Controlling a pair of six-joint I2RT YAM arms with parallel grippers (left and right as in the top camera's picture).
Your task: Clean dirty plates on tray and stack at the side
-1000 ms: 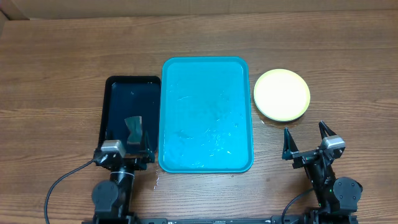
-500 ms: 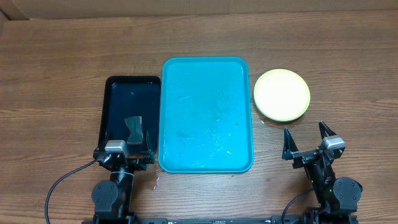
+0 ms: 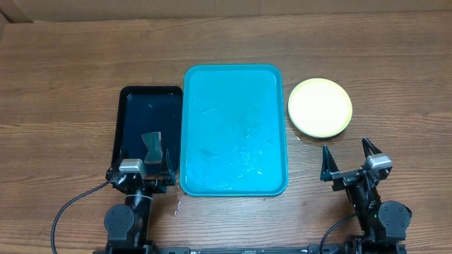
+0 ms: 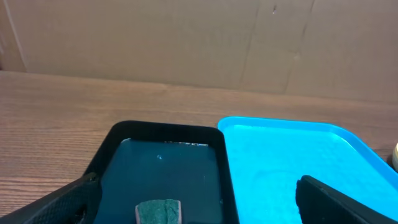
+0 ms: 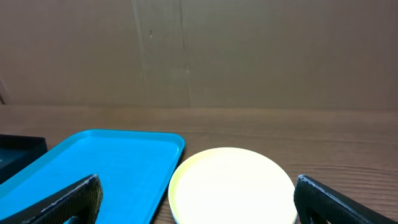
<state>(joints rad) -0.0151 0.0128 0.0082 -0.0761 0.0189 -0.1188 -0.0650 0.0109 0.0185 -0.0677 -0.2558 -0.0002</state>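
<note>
Task is being judged finished: the plates are being shown stacked on the desk just right of the bare tray, both arms' jaws being held wide and empty.

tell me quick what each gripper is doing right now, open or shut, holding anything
left gripper: open, holding nothing
right gripper: open, holding nothing
</note>
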